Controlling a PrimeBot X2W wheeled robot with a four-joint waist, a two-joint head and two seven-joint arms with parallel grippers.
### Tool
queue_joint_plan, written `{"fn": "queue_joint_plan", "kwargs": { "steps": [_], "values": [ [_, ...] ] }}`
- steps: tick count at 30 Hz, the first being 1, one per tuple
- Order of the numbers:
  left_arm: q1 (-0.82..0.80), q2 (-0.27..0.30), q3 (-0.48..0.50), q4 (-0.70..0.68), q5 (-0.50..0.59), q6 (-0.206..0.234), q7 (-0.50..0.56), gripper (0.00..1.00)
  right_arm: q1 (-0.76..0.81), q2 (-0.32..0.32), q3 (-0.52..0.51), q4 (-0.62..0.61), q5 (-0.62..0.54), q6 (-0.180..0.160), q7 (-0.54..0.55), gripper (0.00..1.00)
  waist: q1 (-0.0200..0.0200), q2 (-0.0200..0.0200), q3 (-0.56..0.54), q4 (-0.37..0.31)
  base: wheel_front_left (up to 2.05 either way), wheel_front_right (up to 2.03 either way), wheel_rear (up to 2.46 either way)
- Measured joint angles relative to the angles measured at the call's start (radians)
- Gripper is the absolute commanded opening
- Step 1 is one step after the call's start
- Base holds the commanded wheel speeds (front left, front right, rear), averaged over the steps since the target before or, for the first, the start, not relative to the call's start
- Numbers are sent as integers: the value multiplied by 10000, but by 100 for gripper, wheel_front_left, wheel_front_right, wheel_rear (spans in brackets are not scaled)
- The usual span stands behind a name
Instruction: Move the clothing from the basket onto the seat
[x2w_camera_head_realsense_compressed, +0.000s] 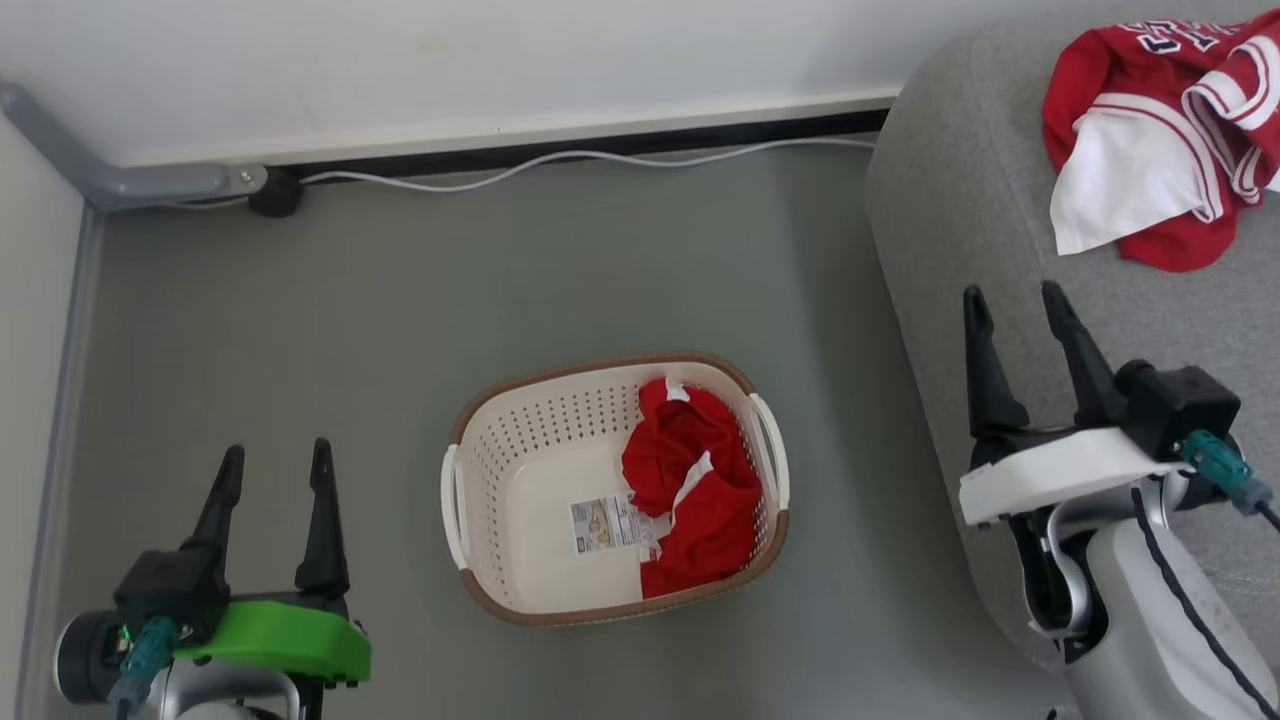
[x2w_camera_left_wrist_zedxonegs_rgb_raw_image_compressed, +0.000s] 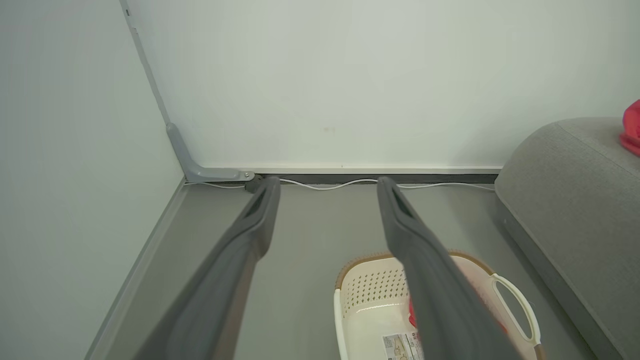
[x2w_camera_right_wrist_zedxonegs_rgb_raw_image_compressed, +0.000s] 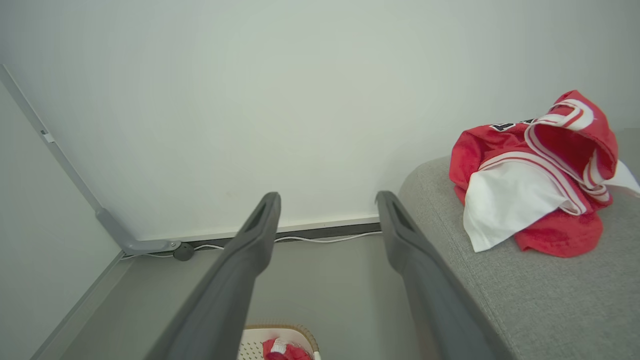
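I take 12 o'clock as the direction of the wall, as seen from the robot's head. The left gripper (x2w_camera_head_realsense_compressed: 277, 452) is nearest, at about 8 o'clock from the basket (x2w_camera_head_realsense_compressed: 560, 415) and over the grey floor (x2w_camera_head_realsense_compressed: 300, 330). Its two dark fingers point to 12 o'clock, stand wide apart and hold nothing. The wrist view of the left gripper (x2w_camera_left_wrist_zedxonegs_rgb_raw_image_compressed: 328, 181) shows the same wide gap, with the basket (x2w_camera_left_wrist_zedxonegs_rgb_raw_image_compressed: 367, 292) low at 5 o'clock, partly behind one finger.

The right gripper (x2w_camera_head_realsense_compressed: 1011, 292) is at about 2 o'clock from the basket, over the rounded edge of the sofa (x2w_camera_head_realsense_compressed: 960, 200). Its fingers are also spread wide, with nothing between them. I cannot tell if it touches the fabric. In its wrist view the right gripper (x2w_camera_right_wrist_zedxonegs_rgb_raw_image_compressed: 327, 196) points at the wall, and the sofa (x2w_camera_right_wrist_zedxonegs_rgb_raw_image_compressed: 550, 300) is at 4 o'clock.

The basket sits on the floor between the two grippers, near the sofa but apart from it. A red garment (x2w_camera_head_realsense_compressed: 690, 480) with white trim lies crumpled in its 3 o'clock half, against that side wall. It overlaps the right edge of the label (x2w_camera_head_realsense_compressed: 603, 525) on the basket floor.

Farther away, at 1 o'clock from the right gripper and well apart from it, the jersey (x2w_camera_head_realsense_compressed: 1150, 130) lies bunched on the sofa. It is red with white stripes, and a white part is turned out. The right wrist view shows the jersey (x2w_camera_right_wrist_zedxonegs_rgb_raw_image_compressed: 535, 200) with dark letters near its top.

Farthest, a white cable (x2w_camera_head_realsense_compressed: 560, 160) runs along the foot of the wall (x2w_camera_head_realsense_compressed: 500, 60).
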Motion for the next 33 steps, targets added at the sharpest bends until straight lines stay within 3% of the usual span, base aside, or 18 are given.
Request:
{"fn": "queue_joint_plan", "kwargs": {
  "steps": [16,33],
  "values": [
    [-2321,-151,-1212,748,623,-616,874,100,-2085,-58,-407,-573,-10,-86,0,100,0,0,2065,-325,0,0,0],
    [-4846,-679,-2117,2608,1170,-1049,1703,100,-4505,21,-270,-974,-12,31,0,100,1,0,4466,-904,0,0,0]
  ]
}}
